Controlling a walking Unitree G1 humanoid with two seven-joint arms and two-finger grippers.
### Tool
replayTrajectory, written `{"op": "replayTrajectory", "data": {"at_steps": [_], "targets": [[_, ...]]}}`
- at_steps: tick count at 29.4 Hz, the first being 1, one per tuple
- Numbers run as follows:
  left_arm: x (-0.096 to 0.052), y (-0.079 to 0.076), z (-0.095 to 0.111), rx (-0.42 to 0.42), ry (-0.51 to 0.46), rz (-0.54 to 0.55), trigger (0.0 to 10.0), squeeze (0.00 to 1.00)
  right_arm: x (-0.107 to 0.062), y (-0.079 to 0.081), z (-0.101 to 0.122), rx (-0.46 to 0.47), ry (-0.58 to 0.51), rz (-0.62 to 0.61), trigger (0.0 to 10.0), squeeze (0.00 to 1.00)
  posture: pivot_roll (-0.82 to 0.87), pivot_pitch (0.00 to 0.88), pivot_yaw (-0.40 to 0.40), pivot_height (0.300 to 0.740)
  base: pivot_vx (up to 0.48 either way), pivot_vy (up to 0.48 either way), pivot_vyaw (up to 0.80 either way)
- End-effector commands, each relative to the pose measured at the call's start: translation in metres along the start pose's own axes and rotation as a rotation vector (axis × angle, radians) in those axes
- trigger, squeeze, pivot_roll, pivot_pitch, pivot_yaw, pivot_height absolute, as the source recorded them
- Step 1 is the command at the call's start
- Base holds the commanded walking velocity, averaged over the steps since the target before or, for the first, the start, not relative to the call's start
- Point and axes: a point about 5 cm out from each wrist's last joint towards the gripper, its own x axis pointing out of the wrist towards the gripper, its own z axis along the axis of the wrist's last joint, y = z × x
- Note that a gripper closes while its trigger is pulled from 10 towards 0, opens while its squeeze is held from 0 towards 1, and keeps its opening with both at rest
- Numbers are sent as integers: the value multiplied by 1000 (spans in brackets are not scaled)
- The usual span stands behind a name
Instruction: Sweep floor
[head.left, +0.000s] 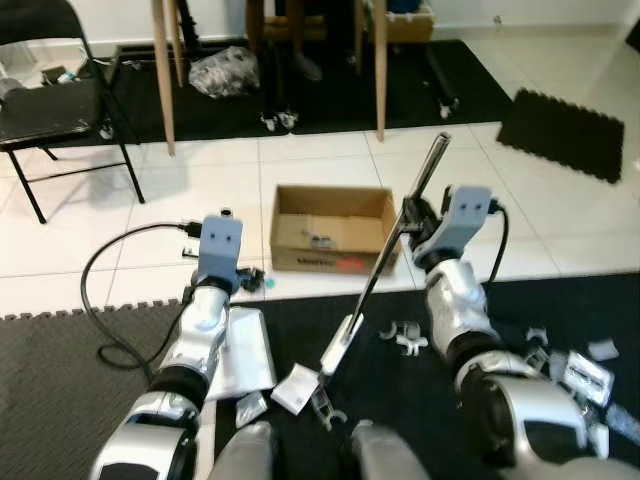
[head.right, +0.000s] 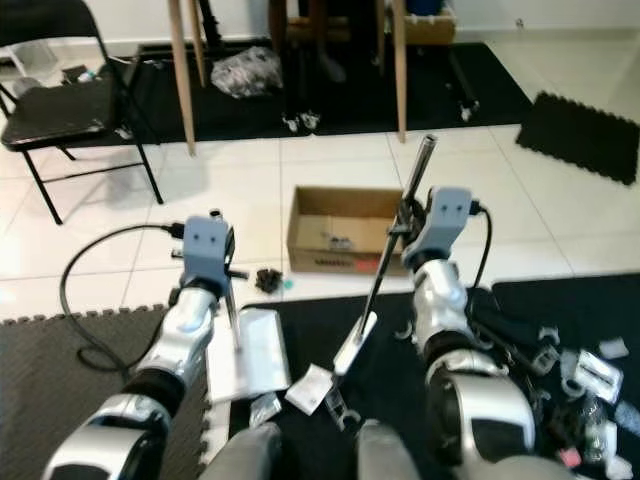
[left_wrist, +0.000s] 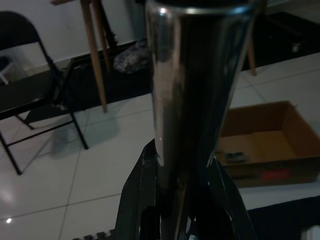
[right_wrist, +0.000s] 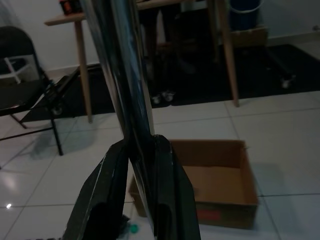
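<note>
right gripper (right_wrist: 137, 170): clamped on the broom handle (head.left: 395, 235); in my right wrist view the black fingers (right_wrist: 100, 195) pinch the shiny pole from both sides.
broom handle: metal, tilted, top end leaning up and away toward the robot's right, lower end running down to the dark mat (head.left: 400, 400).
broom head (head.left: 340, 350): pale, sitting on the dark mat just in front of the robot, near side of the cardboard box (head.left: 330, 230).
left gripper (left_wrist: 182, 195): closed around a second metal handle (left_wrist: 192, 75), which I see big and close in the left wrist view, fingers (left_wrist: 137, 200) on either side of it.
dustpan (head.right: 250, 350): white, flat on the floor by the left arm, at the edge where the dark mat meets the ribbed grey mat (head.left: 60, 380); I read the handle in the left gripper as its stem (head.right: 232, 315).
cardboard box: open top, on white tiles (head.left: 200, 170), between the two arms and just beyond the mat edge.
debris: white scraps (head.left: 295, 388) near the broom head, more small pieces (head.left: 575, 370) on the mat by the right arm.
cable (head.left: 95, 290): black loop on tiles and grey mat, robot's left.
background: folding chair (head.left: 55, 110) far left, wooden table legs (head.left: 163, 75), small black mat (head.left: 565, 130) far right.
</note>
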Motion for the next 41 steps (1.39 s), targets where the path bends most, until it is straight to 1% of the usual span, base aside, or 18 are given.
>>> {"op": "replayTrajectory", "data": {"at_steps": [1, 22, 25, 29, 41], "targets": [[4, 2, 10, 18, -48, -3, 10000, 0, 1, -5, 6, -5, -25, -8, 10000, 0, 3, 19, 15, 740, 480, 0, 0], [4, 1, 9, 16, -45, -3, 10000, 0, 0, -6, 5, -2, -23, -9, 10000, 0, 1, 29, 14, 740, 480, 0, 0], [4, 1, 9, 13, -41, 0, 10000, 0, 0, -6, 5, -1, -22, -9, 10000, 0, 1, 30, 14, 740, 316, 0, 0], [3, 1, 9, 1, -39, 4, 10000, 0, 0, -5, 5, -1, -22, -9, 10000, 0, 1, 30, 14, 740, 0, 0, 0], [4, 0, 9, 5, -40, -3, 10000, 0, 0, -5, 5, -1, -22, -8, 10000, 0, 1, 32, 14, 740, 0, 0, 0]]}}
